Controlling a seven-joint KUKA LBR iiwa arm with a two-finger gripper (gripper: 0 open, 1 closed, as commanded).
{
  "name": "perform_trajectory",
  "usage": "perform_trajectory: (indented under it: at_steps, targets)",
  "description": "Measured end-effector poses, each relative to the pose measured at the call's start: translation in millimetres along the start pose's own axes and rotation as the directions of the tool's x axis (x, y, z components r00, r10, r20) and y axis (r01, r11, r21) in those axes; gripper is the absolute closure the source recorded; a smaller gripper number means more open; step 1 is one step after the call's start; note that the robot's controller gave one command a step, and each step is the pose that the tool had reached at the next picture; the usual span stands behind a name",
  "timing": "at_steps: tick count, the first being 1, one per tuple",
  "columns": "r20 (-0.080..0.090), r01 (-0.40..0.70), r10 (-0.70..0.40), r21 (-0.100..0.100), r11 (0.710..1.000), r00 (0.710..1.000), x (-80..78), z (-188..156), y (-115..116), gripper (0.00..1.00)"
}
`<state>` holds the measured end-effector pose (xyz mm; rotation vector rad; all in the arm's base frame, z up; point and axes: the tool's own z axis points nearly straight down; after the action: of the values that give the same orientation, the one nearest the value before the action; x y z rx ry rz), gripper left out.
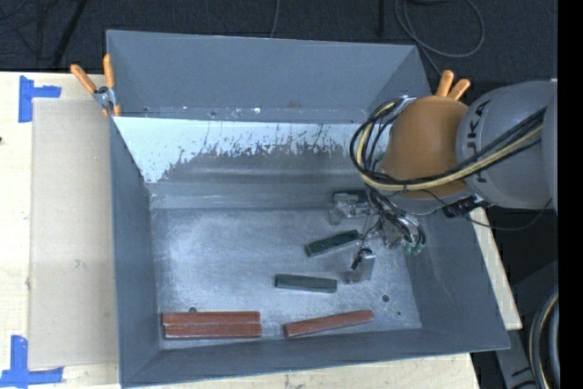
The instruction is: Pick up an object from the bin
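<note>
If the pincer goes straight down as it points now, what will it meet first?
Probably the right end of the tilted dark green bar beside the pincer, else the bin floor; depth is unclear.

Pincer (363, 250) low in the grey bin (228, 232), just beside a dark green bar (330, 242).

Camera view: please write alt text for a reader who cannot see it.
The end effector hangs low in the grey bin, at the right end of a tilted dark green bar. A second dark green bar and two reddish-brown bars lie lower in the view.
</note>
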<state>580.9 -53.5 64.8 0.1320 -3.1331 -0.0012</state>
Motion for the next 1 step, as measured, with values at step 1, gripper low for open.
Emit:
perform_trajectory:
  at_steps: [1]
  targets:
    - [0.006, 0.000, 0.000, 0.001, 1.000, 1.000, -1.7, -5.2, -0.1, 1.00]
